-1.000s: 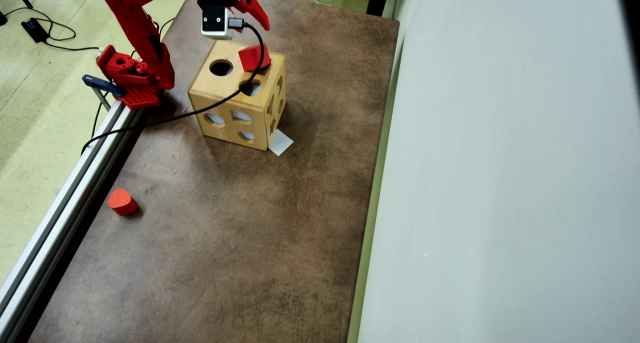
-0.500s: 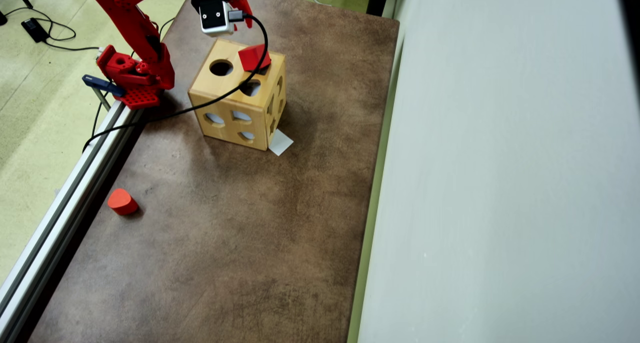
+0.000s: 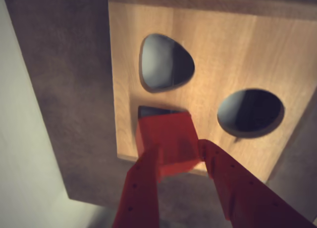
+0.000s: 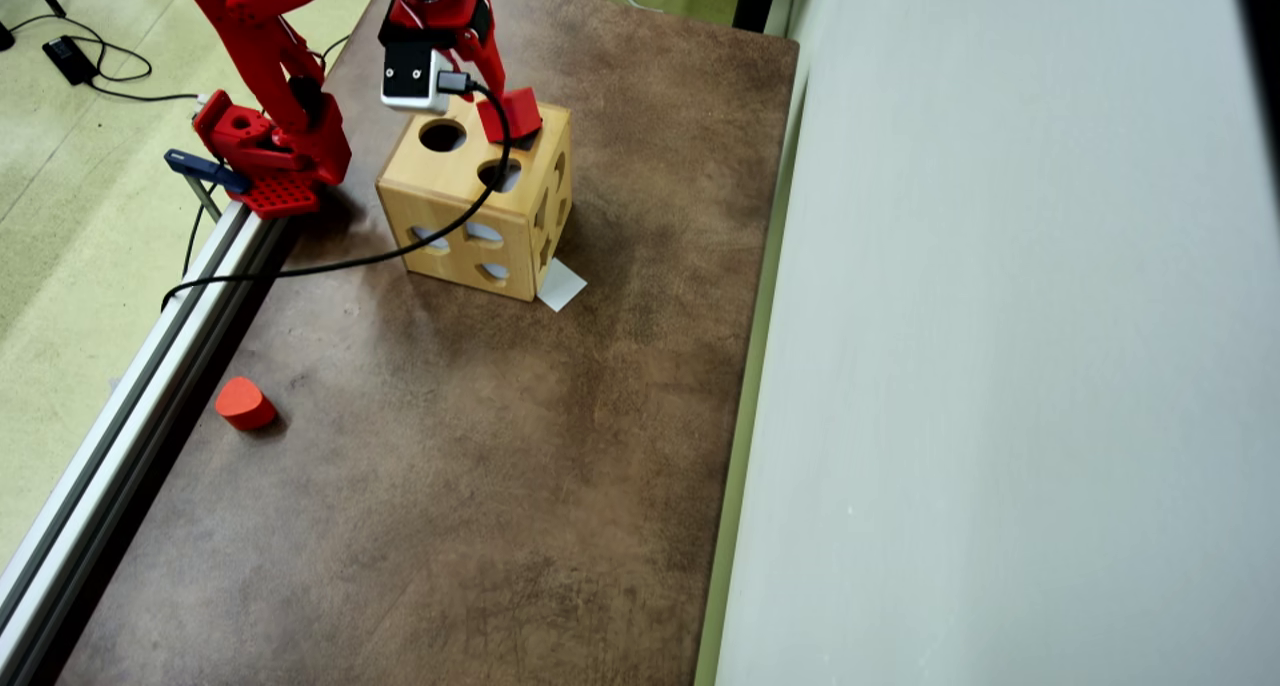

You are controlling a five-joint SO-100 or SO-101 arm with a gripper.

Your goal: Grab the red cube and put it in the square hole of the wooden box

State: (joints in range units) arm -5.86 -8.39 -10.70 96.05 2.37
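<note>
Red two-finger gripper [image 3: 179,156] against small red cube [image 3: 168,139] | tilted over square hole [image 3: 151,111] | atop light wooden box [image 3: 237,50]

Brown table [image 4: 480,486]: wooden box [image 4: 470,228], red block [image 4: 244,404]

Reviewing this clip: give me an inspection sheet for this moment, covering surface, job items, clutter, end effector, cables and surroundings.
Surface: brown table, mottled and worn, bare apart from the items listed here.
Job's things: red cube resting on the square hole, which it mostly covers; it looks tilted and not yet dropped in. Wooden box stands near the arm's base.
Clutter: red rounded block near the table's left edge in the overhead view; white paper scrap at the box's corner.
End effector: part shut, one finger over the cube, the other beside it.
Cables: black cable running from the wrist camera across the box to the table's left edge.
Surroundings: metal rail, pale wall, green floor.
</note>
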